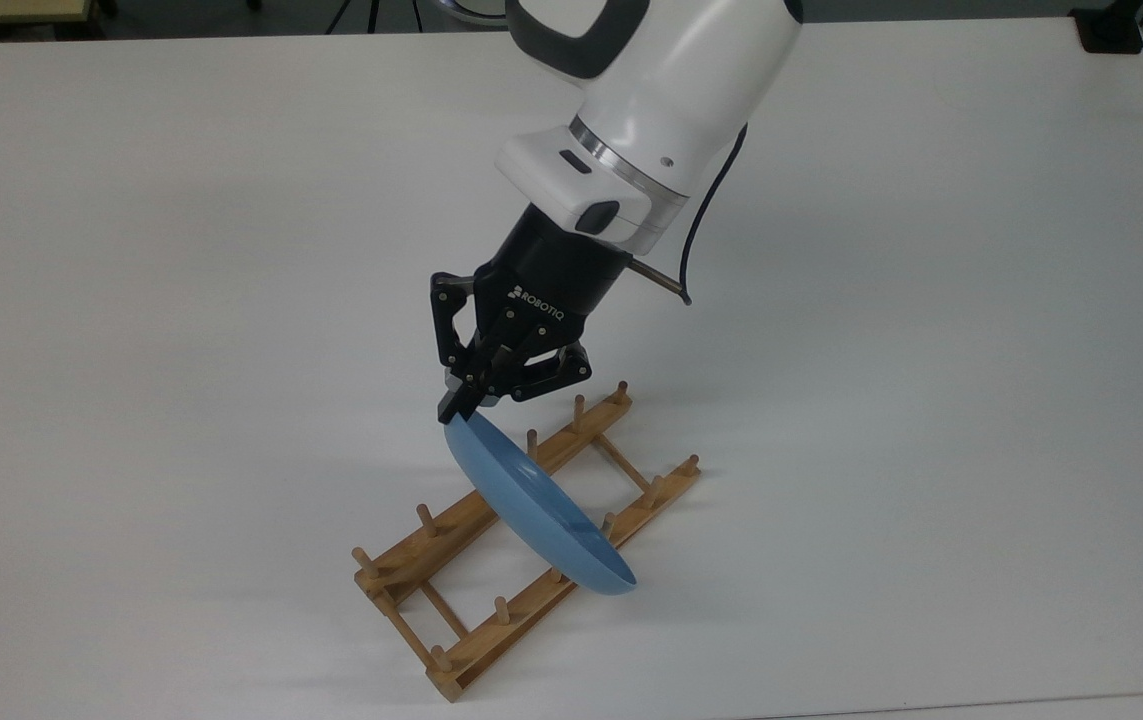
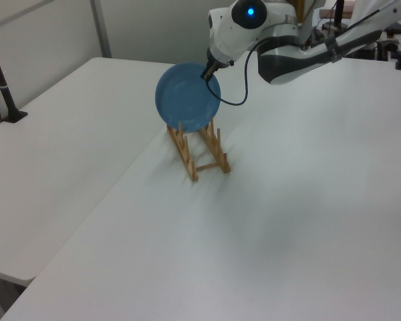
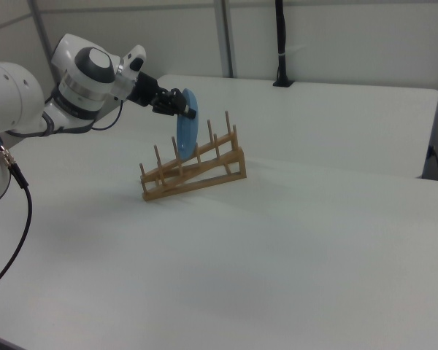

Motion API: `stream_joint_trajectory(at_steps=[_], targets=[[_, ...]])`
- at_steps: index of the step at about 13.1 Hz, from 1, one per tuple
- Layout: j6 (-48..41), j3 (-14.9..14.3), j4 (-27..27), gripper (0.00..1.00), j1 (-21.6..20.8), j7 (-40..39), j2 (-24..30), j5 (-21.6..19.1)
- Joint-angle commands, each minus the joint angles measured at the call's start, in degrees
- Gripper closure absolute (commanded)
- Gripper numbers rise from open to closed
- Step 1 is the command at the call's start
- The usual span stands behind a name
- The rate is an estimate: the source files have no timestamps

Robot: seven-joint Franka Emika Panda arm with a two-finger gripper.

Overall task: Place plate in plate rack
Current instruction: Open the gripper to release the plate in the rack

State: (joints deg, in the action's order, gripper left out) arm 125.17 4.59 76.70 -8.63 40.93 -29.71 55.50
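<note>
The blue plate (image 1: 536,510) stands nearly on edge, tilted, and crosses both rails of the wooden plate rack (image 1: 409,562). Its lower rim sits down among the pegs near the rack's middle. My gripper (image 1: 453,412) is shut on the plate's upper rim, with the white arm reaching in from above. In the left view the plate (image 2: 187,97) shows its round face above the rack (image 2: 207,157), with the gripper (image 2: 206,73) at its upper right edge. In the right view the plate (image 3: 185,125) is seen edge-on between pegs of the rack (image 3: 197,175), with the gripper (image 3: 189,111) at its top.
The rack lies on a wide white table (image 1: 931,400). A black cable (image 1: 701,200) hangs from the wrist. A black base (image 1: 1111,30) sits at the far right corner in the top view. A black post (image 2: 0,73) stands at the left view's left.
</note>
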Motion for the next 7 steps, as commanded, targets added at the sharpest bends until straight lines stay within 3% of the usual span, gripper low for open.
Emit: stream_joint_trajectory(at_steps=[1,3,4,5,7], targets=[[0.95,-0.55,1.35,0.9,-0.6,1.17,0.01,1.63],[0.95,-0.64,1.61,0.76,-1.12,1.08,-0.17,1.98],[0.95,-0.55,1.61,0.59,-1.12,1.16,-0.17,1.9],[0.95,-0.55,1.61,0.48,-1.04,1.17,-0.17,1.81],[0.78,-0.55,1.52,0.0,-0.95,1.25,0.09,1.28]])
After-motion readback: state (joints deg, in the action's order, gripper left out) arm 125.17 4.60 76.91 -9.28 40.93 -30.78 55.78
